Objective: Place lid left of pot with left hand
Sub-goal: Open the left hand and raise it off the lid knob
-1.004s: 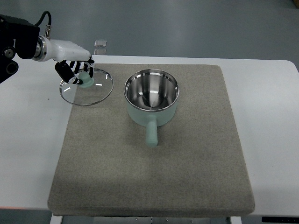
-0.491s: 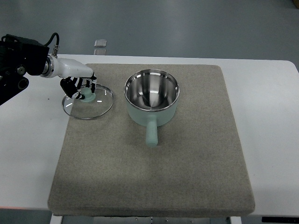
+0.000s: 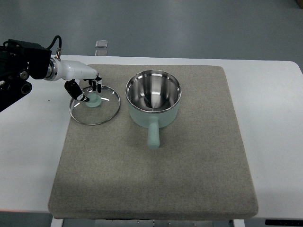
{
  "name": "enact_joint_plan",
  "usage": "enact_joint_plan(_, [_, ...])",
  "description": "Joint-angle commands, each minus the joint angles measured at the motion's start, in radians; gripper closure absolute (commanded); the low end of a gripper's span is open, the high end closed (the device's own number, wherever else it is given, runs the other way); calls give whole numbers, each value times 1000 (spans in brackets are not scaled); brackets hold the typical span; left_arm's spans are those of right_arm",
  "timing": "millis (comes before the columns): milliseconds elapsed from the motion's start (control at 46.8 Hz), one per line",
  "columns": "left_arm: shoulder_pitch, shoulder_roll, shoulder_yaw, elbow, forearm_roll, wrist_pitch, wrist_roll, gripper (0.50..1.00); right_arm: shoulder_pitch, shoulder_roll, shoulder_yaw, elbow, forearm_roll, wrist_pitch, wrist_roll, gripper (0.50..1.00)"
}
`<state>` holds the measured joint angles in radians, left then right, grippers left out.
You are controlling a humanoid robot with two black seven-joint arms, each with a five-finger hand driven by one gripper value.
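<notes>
While our left hand (image 3: 86,88) opens its fingers to let go of the lid (image 3: 94,106) knob, we see no readable writing beside the pot (image 3: 153,100).

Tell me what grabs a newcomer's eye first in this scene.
The mint-green pot with its shiny steel inside, standing open near the middle of the grey mat, handle toward the camera. Just left of it lies the glass lid, its green knob being let go by the left hand.
</notes>
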<state>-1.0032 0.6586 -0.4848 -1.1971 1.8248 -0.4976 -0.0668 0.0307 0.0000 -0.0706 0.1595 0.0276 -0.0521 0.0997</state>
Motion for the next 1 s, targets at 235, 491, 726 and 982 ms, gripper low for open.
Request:
enact_joint_plan(235, [37,1,9,39,-105,185,-1,504,0,0,0,0,0,0,0,579])
enact_joint_plan(491, [41,3,12,79,-416,200,-2,504,0,0,0,0,0,0,2,577])
enact_joint_plan(726, [41,7,9,120,-665,202,-1,504,0,0,0,0,0,0,0,579])
enact_joint_plan(982, [41,4,0,192,-998,203,-2,504,0,0,0,0,0,0,0,579])
